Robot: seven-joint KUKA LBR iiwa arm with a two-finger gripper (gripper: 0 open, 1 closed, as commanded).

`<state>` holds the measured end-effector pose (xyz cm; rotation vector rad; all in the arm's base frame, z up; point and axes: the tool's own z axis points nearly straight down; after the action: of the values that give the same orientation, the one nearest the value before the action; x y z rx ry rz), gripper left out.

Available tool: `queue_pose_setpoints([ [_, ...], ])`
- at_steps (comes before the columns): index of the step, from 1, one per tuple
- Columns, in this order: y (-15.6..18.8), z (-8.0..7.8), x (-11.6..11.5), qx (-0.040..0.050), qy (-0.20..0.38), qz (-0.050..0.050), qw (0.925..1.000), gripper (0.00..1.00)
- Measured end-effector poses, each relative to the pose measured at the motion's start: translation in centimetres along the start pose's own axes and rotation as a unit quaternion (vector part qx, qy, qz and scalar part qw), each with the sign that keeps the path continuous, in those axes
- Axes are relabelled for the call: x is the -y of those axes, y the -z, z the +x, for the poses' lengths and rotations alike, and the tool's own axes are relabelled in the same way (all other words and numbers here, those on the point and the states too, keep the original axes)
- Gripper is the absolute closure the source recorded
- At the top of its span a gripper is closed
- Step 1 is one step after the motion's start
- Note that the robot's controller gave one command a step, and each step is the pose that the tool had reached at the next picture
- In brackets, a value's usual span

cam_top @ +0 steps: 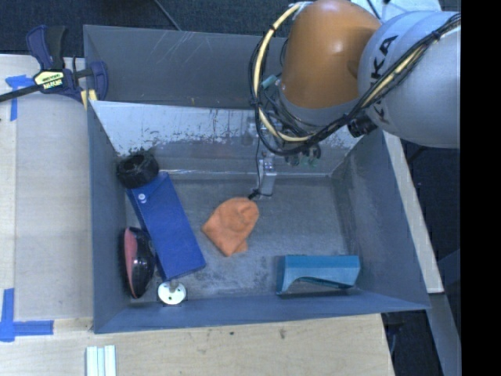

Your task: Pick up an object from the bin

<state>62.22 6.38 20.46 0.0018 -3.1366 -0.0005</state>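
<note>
The bin [180,128] around my gripper [260,190] is matt grey metal, with a scratched, scuffed back wall and a finely speckled floor. My gripper looks like dull bare metal, and the cover [329,45] on my wrist is smooth orange with a soft gloss. Just beside my gripper, the orange lump [232,225] looks matt and soft, like cloth or foam. Further off, the blue flat box [168,229] is smooth with a slight sheen, and the red and black thing [135,263] beyond it is glossy.

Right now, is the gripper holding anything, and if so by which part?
It cannot be told. The gripper is down at the upper right edge of the orange lump, but no hold on it shows.
</note>
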Motion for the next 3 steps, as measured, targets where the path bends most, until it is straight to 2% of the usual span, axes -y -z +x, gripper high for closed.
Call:
queue_pose_setpoints([
  [1, 0.5, -0.2, 0.0, 0.0045, 0.0, 0.0, 1.0, 0.0],
  [2, -4.9, 0.0, -0.3, 0.0056, 0.051, 0.0, 0.9987, 0.0],
  [3, -7.8, 1.1, -0.8, 0.001, 0.124, 0.0, 0.9923, 0.0],
])
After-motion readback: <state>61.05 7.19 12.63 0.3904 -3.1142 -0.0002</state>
